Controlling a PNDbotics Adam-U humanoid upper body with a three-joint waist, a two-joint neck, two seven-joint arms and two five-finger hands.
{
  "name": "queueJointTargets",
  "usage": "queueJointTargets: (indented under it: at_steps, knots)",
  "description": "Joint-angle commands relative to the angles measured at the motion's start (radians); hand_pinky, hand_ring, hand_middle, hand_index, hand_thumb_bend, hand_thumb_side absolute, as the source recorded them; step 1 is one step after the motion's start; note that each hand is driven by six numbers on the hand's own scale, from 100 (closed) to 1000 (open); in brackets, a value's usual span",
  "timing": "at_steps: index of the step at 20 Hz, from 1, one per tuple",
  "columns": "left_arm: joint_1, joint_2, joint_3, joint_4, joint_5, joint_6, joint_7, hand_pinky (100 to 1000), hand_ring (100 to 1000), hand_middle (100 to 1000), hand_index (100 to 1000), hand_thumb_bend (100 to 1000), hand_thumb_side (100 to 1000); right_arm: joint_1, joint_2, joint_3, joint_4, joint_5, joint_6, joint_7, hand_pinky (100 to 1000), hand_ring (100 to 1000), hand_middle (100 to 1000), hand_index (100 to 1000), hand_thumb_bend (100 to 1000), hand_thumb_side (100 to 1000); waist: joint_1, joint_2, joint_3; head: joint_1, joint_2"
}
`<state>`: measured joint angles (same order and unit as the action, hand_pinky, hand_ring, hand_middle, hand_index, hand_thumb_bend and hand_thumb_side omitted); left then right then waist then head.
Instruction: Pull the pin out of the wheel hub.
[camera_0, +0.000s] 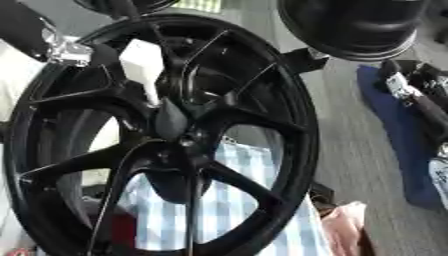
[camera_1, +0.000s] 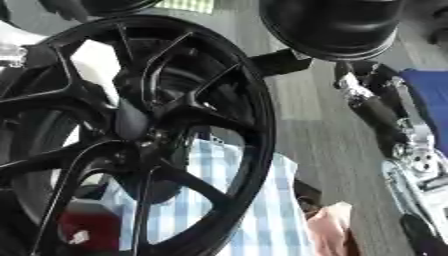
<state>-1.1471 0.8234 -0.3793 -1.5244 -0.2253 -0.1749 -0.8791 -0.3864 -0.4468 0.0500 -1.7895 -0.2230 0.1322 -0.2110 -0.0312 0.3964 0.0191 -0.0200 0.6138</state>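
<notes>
A large black wheel hub (camera_0: 289, 100) stands upright and fills the left of both views. A white pin (camera_0: 143, 62) with a wide head and a thin tip sticks into the hub's centre (camera_0: 175, 125), slanting up and to the left. My left arm comes in from the upper left. Its silver wrist (camera_0: 68, 50) is just left of the pin's head, and my left hand (camera_0: 101, 50) is near the pin there, merging with the dark rim. My right hand (camera_1: 363, 87) hangs apart to the right of the wheel, its fingers straight and holding nothing.
Another round black wheel part (camera_0: 350, 25) hangs at the top right. A blue-and-white checked cloth (camera_0: 236, 200) shows behind the spokes. There is a red thing (camera_1: 83, 230) at the lower left and a pink cloth (camera_0: 346, 225) at the lower right. A blue mat (camera_0: 394, 145) lies on the grey floor.
</notes>
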Motion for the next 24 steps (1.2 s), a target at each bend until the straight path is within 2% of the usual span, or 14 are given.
queueJointTargets:
  at_steps: [1,7,12,17,24]
  knots:
    - [-0.030,-0.005,0.006,0.039,0.010,-0.004,-0.024,833,830,847,910,366,762,-0.014,-0.014,-0.001,-0.006,0.004,-0.002,0.004,801,660,632,676,257,440,0.005,-0.014,-0.004,0.006,-0.016]
    - [-0.036,-0.021,-0.001,0.101,0.051,0.001,-0.028,843,836,854,928,446,820,-0.020,-0.002,0.002,-0.001,0.002,-0.005,-0.001,800,657,630,674,258,439,0.010,0.003,-0.009,0.013,-0.022]
    - [-0.046,-0.038,-0.003,0.138,0.017,0.003,-0.028,834,823,820,913,418,797,-0.025,0.006,0.004,-0.003,-0.001,-0.008,-0.006,799,656,629,674,258,439,0.008,0.010,-0.011,0.017,-0.024]
    - [-0.046,-0.052,-0.016,0.160,0.001,-0.009,-0.028,827,811,791,888,395,740,-0.027,0.009,0.003,-0.001,-0.003,-0.009,-0.012,798,654,627,672,258,439,0.007,0.011,-0.012,0.021,-0.024]
    - [-0.034,-0.057,-0.042,0.166,-0.009,-0.028,-0.028,789,751,703,820,352,641,-0.024,0.013,-0.004,0.003,-0.013,-0.011,-0.027,797,651,625,669,258,440,0.007,0.008,-0.016,0.022,-0.026]
